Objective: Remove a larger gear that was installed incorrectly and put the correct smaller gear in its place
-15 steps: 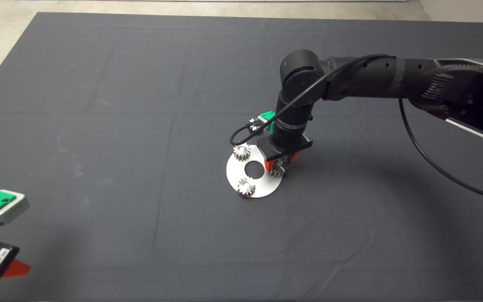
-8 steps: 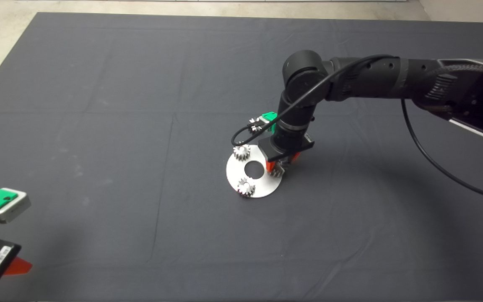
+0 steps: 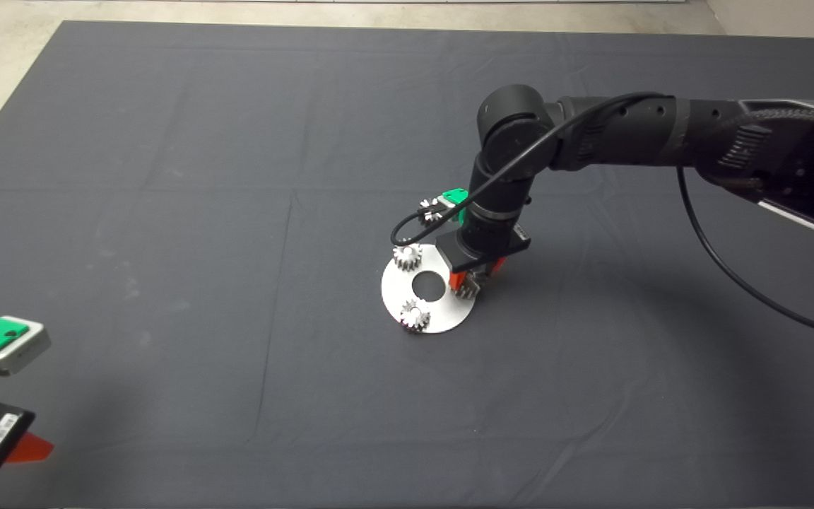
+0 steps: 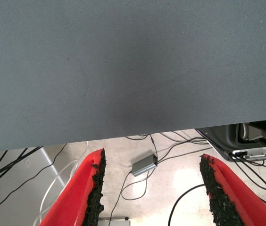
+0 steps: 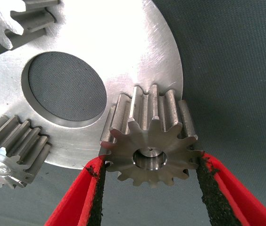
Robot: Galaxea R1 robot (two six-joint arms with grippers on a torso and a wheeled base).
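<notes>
The larger gear (image 5: 152,141) stands at the rim of the round silver plate (image 5: 137,42), over the plate's right edge (image 3: 393,290) in the head view. My right gripper (image 5: 152,164) reaches down from above and is shut on this gear, a black pad (image 5: 97,183) pressing its teeth on either side. From overhead the right gripper (image 3: 469,281) covers most of the gear (image 3: 470,288). The smaller gear lies beyond the plate's far side. My left gripper (image 4: 149,188) waits open at the mat's near left edge (image 3: 25,449).
Two brighter silver gears sit on the plate, one at its far side (image 3: 408,256) and one at its near side (image 3: 414,314). The plate has a round centre hole (image 3: 428,285). Cables and a small box lie on the floor beyond the mat.
The right arm shifted slightly right and down a second ago and has held still since. The left arm has barely moved.
</notes>
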